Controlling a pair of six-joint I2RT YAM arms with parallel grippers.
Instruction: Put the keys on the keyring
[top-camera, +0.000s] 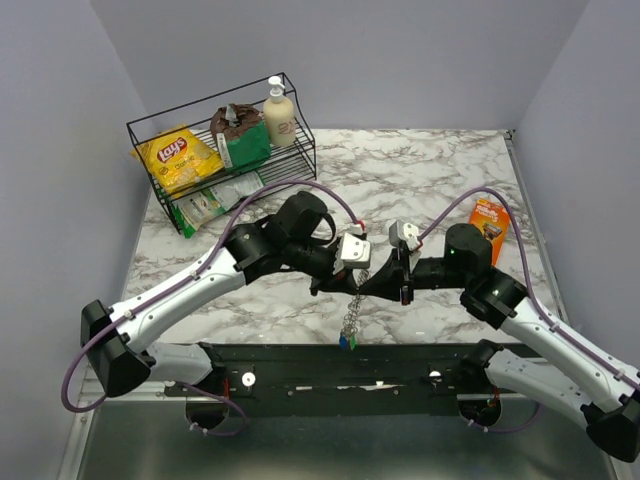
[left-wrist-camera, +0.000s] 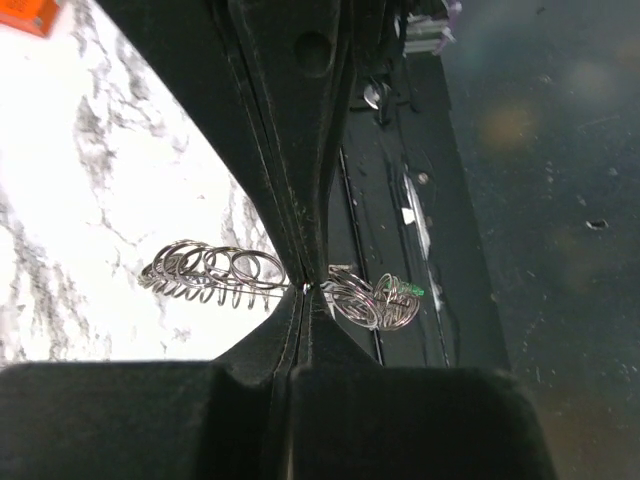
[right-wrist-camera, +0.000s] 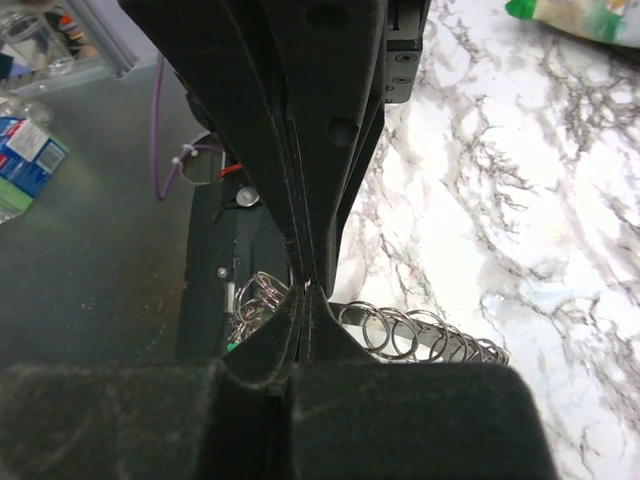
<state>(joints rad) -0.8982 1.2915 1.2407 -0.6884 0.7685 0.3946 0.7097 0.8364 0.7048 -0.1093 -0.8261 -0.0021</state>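
Observation:
The keyring (top-camera: 351, 315) hangs as a silvery coil of small rings between my two grippers, above the table's near edge. My left gripper (top-camera: 340, 283) and right gripper (top-camera: 372, 283) meet tip to tip, and each is shut on the ring's thin wire. In the left wrist view the jaws (left-wrist-camera: 305, 288) pinch the wire, with coils (left-wrist-camera: 210, 275) on one side and a cluster with a green key (left-wrist-camera: 412, 290) on the other. The right wrist view shows the same pinch (right-wrist-camera: 305, 288) and coils (right-wrist-camera: 420, 335). Blue and green keys (top-camera: 345, 342) dangle at the bottom. I see no red key.
A black wire rack (top-camera: 150, 135) at the back left holds a yellow Lay's bag (top-camera: 178, 155), a brown bag (top-camera: 240, 135) and a soap bottle (top-camera: 279, 112). An orange packet (top-camera: 489, 225) lies at the right. The black mounting plate (top-camera: 300, 365) runs along the near edge.

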